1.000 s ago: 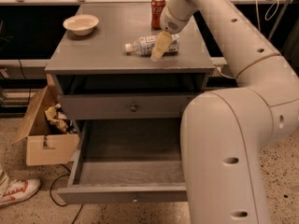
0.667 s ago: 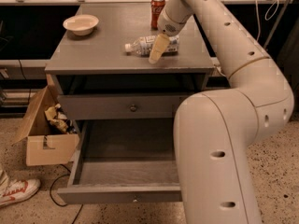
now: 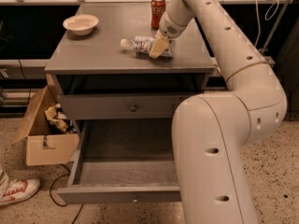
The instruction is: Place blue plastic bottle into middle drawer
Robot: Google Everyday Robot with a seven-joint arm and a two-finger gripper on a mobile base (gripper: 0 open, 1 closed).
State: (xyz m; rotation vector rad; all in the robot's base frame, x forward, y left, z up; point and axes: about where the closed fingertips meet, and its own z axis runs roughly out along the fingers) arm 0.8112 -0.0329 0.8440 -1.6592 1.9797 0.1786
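The blue plastic bottle, clear with a white cap and pale label, lies on its side on the grey cabinet top, cap pointing left. My gripper reaches down from the upper right and sits at the bottle's right end, touching or straddling it. The middle drawer is pulled wide open below, and its grey floor is bare. My big white arm covers the drawer's right part.
A red soda can stands just behind the gripper. A pale bowl sits at the top's back left. The upper drawer front is closed. A cardboard box and a shoe are on the floor at left.
My gripper has shifted slightly left and down onto the bottle's right end. The bottle has shifted slightly left on the cabinet top.
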